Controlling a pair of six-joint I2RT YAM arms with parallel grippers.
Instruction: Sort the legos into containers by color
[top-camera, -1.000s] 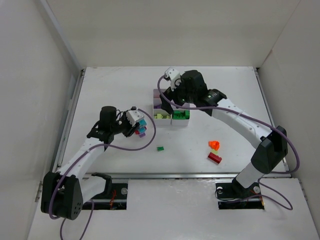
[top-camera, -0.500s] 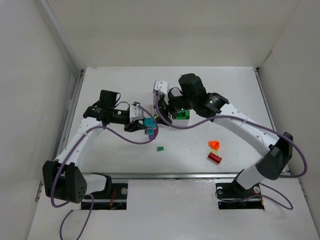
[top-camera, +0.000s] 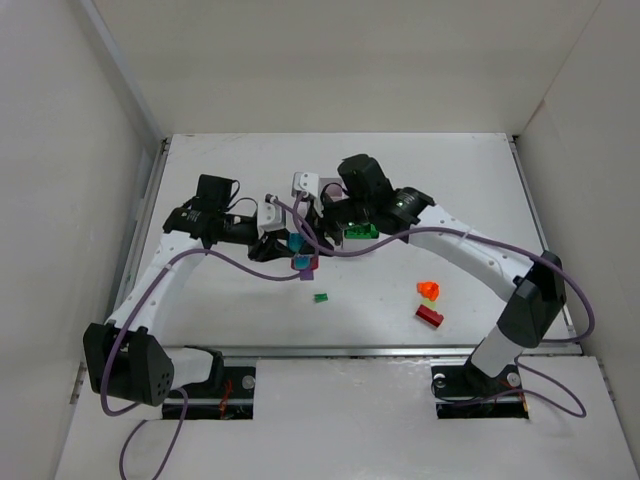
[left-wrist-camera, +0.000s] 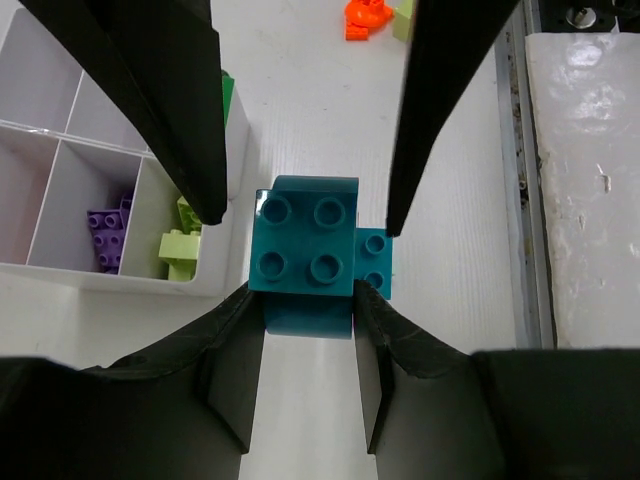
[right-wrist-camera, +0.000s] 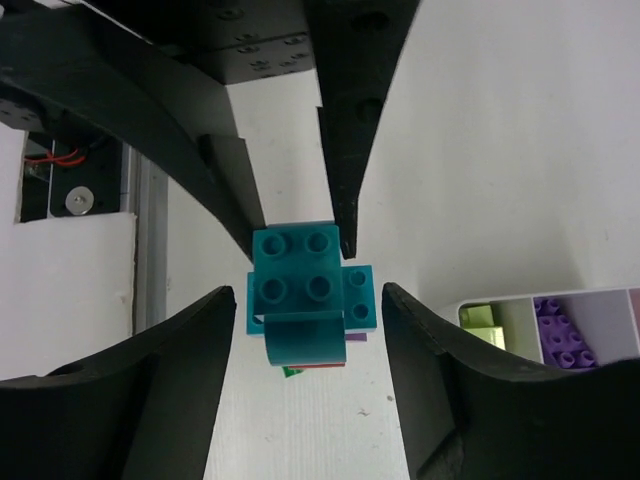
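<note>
Two robot arms meet above a white table (top-camera: 230, 160). The left gripper (left-wrist-camera: 302, 298) is clamped on a cyan brick (left-wrist-camera: 305, 240), one finger pressed against each side. It holds the brick off the table, just beside the white sorting tray (left-wrist-camera: 110, 277). A smaller cyan brick (left-wrist-camera: 373, 262) clings to the larger one's side, and a purple brick (top-camera: 304, 262) hangs beneath.

The right gripper (right-wrist-camera: 310, 298) is spread wide, and its jaws straddle the same cluster from the opposite direction. Each fingertip sits close beside the cyan brick; I cannot tell whether they touch it.

This meeting is new. A second ago the right gripper was over the far edge of the tray, and the left one held the cluster further out to its own side. Since then the left arm has brought the cluster in toward the tray, and the right arm has swung across to meet it. To me this looks like the start of a two-handed pull to split stuck bricks, so each colour can go in its own compartment.

Beside the left gripper, tray compartments hold purple bricks (left-wrist-camera: 105, 225) and yellow-green bricks (left-wrist-camera: 178, 245). A green brick (top-camera: 321, 297), an orange brick (top-camera: 429, 290) and a red brick (top-camera: 430, 316) lie loose on the table, nearer the arm bases than either gripper.
</note>
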